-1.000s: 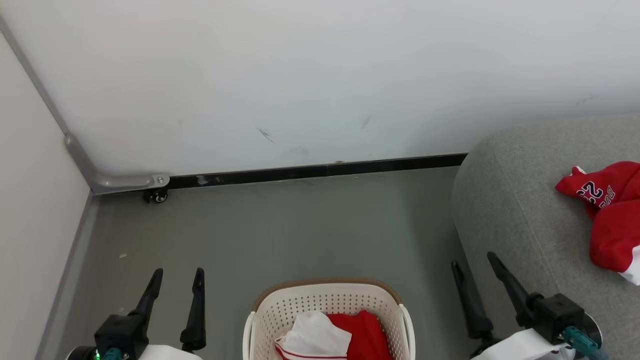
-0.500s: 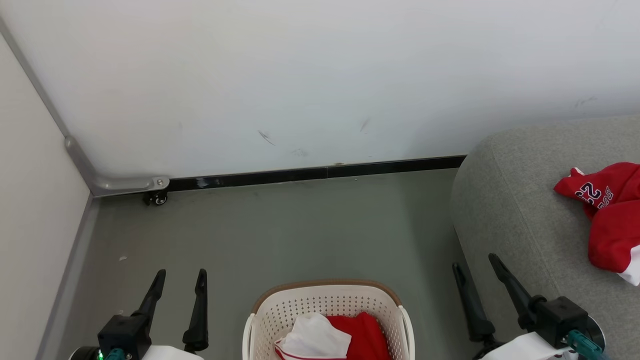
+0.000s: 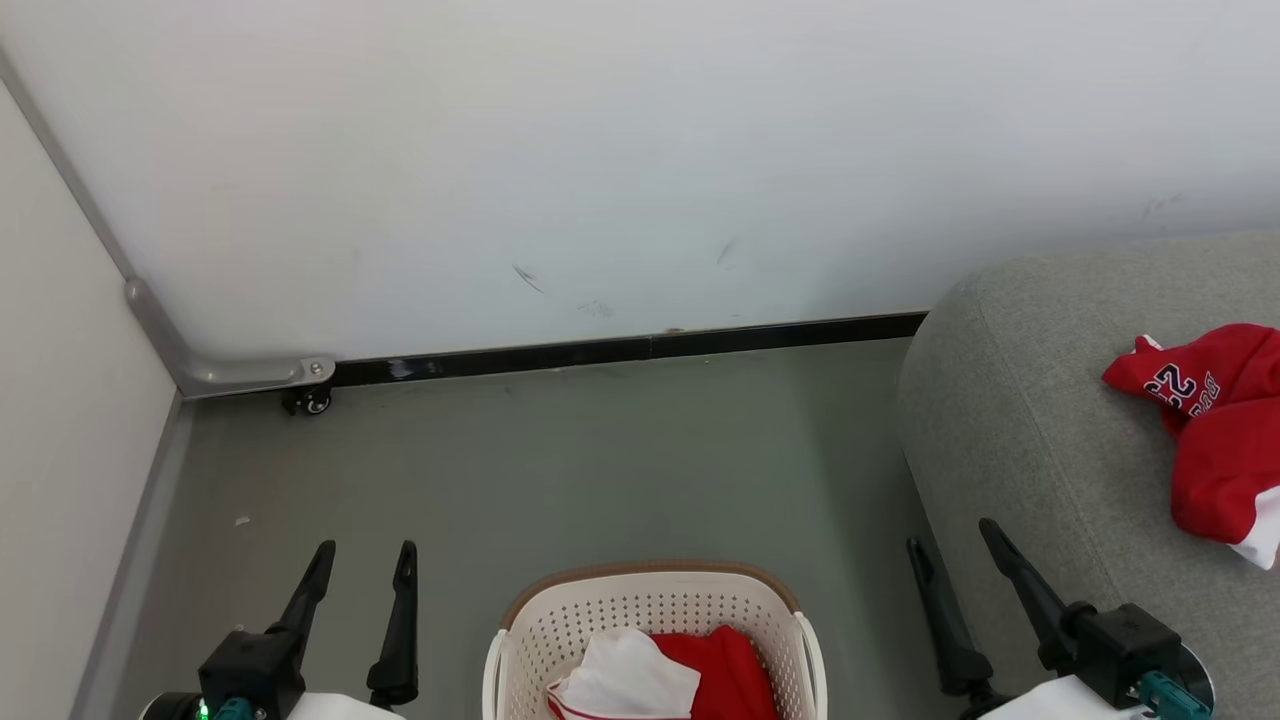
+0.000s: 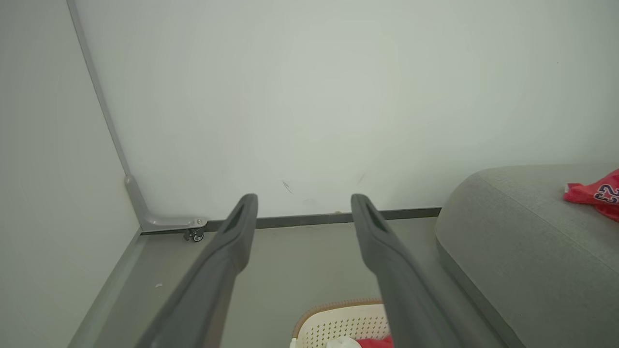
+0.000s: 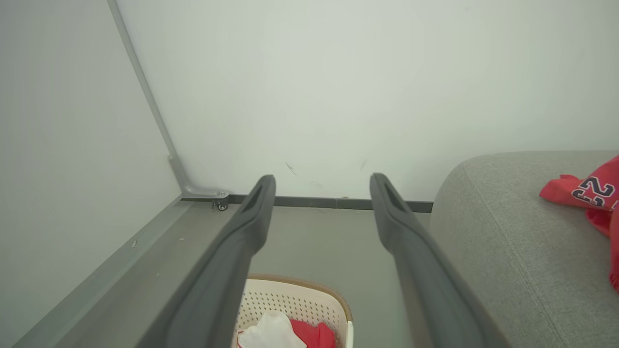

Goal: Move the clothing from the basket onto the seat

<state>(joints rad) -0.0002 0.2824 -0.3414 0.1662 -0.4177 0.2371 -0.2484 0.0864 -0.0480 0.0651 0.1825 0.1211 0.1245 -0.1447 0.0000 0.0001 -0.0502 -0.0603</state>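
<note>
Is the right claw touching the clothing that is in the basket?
Apart. In the head view the right claw is open beside the seat, and bare floor shows between it and the basket holding the clothing.

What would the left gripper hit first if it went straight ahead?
Probably the white wall, just above the dark baseboard; the left gripper points left of the basket. Depth is unclear.

Basket [image 3: 655, 600] is cut by the head view's bottom edge and its near part is out of frame. Clothing [image 3: 690, 675] inside is cropped too, so I can't count pieces. Seat [image 3: 1040, 430] runs off the right edge. Red garment [image 3: 1215, 440] on it is cropped at right, lettering partly folded under, only two digits legible. Small wheel [image 3: 310, 402] under the wall bracket [image 3: 250, 372] is too small to detail. Pale speck [image 3: 241, 520] on the floor [image 3: 560, 470], can't tell what.
</note>
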